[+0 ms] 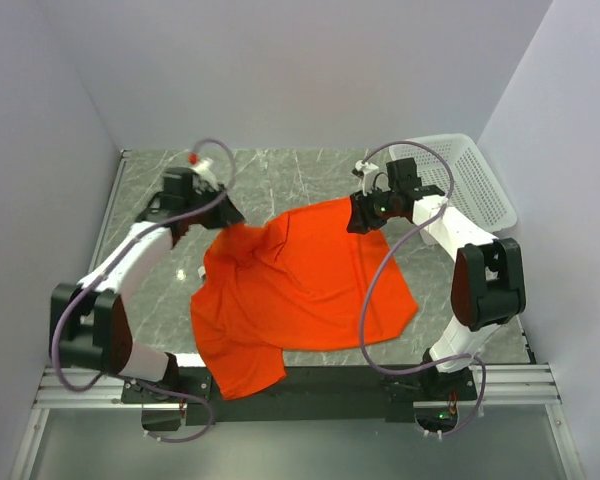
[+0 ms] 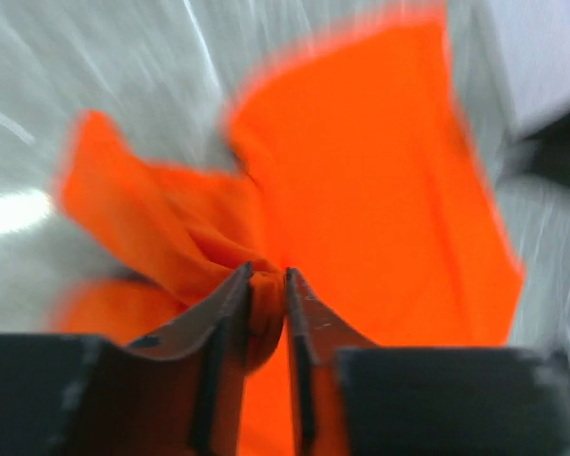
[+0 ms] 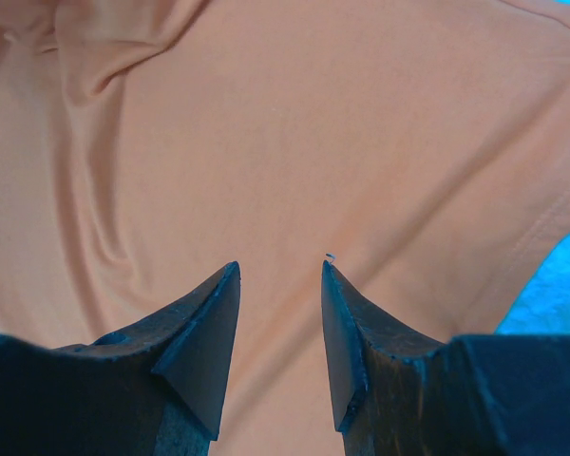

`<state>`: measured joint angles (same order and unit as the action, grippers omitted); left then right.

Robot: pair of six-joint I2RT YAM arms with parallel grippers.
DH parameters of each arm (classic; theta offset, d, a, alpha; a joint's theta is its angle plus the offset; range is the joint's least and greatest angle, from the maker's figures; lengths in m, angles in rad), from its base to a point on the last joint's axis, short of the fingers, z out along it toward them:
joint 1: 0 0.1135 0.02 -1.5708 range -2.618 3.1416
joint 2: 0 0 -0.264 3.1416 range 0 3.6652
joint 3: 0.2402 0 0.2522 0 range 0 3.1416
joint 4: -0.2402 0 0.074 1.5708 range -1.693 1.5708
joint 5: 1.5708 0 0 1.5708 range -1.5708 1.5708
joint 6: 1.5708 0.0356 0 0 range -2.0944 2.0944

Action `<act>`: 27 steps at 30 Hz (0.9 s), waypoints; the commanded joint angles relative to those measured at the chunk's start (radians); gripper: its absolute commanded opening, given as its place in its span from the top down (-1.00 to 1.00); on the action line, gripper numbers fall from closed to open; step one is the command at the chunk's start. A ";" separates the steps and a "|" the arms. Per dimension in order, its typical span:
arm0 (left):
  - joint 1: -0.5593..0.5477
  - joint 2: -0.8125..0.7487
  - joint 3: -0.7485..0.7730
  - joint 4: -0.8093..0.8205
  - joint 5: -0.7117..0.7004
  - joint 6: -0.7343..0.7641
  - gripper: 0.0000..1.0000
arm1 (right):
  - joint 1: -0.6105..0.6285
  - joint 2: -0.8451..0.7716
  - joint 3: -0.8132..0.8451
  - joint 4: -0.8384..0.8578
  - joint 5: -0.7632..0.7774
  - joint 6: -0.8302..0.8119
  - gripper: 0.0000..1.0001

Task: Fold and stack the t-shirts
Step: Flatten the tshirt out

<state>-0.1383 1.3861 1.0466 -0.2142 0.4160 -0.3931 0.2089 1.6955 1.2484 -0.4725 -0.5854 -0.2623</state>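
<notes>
Flattening the crumpled bright-orange cotton t-shirt, sprawled mid grey marble tabletop. Pinching bunched far-left cloth in left claw, seemingly clenched despite blur; hovering right claw, released, over far-right hem. Next, likely: pinch there, pull taut.

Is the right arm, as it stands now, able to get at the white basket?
Probably yes. The white basket stands just beside the right arm, with nothing between them, and the right tool is open over the orange t-shirt, so it looks free to move there.
</notes>
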 commanded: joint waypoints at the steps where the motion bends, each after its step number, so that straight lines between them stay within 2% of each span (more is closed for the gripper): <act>1: -0.148 0.117 -0.025 -0.200 0.078 0.082 0.44 | -0.016 -0.053 0.005 0.006 -0.014 -0.008 0.06; 3: -0.202 0.160 -0.008 -0.283 0.031 0.079 0.34 | -0.016 -0.057 0.005 0.008 -0.016 -0.006 0.06; 4: -0.239 0.175 0.003 -0.296 -0.038 0.062 0.32 | -0.020 -0.059 0.003 0.006 -0.017 -0.006 0.07; 6: -0.248 0.150 0.004 -0.298 -0.133 0.033 0.22 | -0.025 -0.065 0.003 0.006 -0.019 -0.005 0.07; 7: -0.250 0.087 0.000 -0.286 -0.185 0.016 0.18 | -0.028 -0.065 0.002 0.006 -0.021 -0.003 0.07; 8: -0.248 0.049 -0.003 -0.271 -0.263 0.008 -0.04 | -0.031 -0.066 0.002 0.008 -0.022 -0.005 0.06; 10: -0.248 -0.057 -0.005 -0.235 -0.330 -0.003 -0.31 | -0.032 -0.066 0.002 0.008 -0.025 -0.005 0.07; 11: -0.248 -0.082 -0.002 -0.225 -0.356 -0.007 -0.53 | -0.032 -0.065 0.002 0.008 -0.027 -0.006 0.07; 12: -0.247 -0.114 0.000 -0.215 -0.399 -0.012 -0.57 | -0.034 -0.062 0.005 0.006 -0.028 -0.005 0.06; 15: -0.235 -0.099 0.024 -0.206 -0.398 -0.012 -0.57 | -0.032 -0.057 0.005 0.003 -0.033 -0.003 0.07; 18: -0.233 0.002 0.062 -0.237 -0.366 -0.026 -0.42 | -0.034 -0.057 0.002 0.008 -0.030 0.000 0.07; 23: -0.233 0.165 0.096 -0.232 -0.376 -0.122 -0.26 | -0.034 -0.053 -0.001 0.011 -0.022 0.001 0.07; 27: -0.233 0.257 0.121 -0.232 -0.413 -0.217 -0.25 | -0.034 -0.048 -0.001 0.012 -0.022 0.003 0.07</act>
<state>-0.3744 1.6272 1.1320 -0.4473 0.0422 -0.5152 0.1822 1.6787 1.2484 -0.4725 -0.5957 -0.2607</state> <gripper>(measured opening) 0.624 0.469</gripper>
